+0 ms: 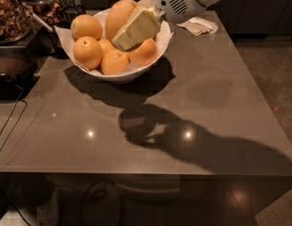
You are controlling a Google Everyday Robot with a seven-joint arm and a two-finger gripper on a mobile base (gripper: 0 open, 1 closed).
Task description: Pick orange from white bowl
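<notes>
The white bowl (121, 74) stands near the back edge of the dark table and holds several oranges on white paper. The orange (116, 17), the biggest and elongated one, lies at the top back of the pile. My gripper (135, 28), cream-coloured, reaches down from the upper right into the bowl. It lies right against the right side of that orange and over the smaller oranges. The part of the orange behind the gripper is hidden.
Rounder oranges (87, 52) fill the bowl's front and left. A crumpled white napkin (198, 26) lies on the table behind the arm. A jar of nuts (9, 13) and a black appliance (9, 74) stand off the table's left edge, with a cable (9, 121).
</notes>
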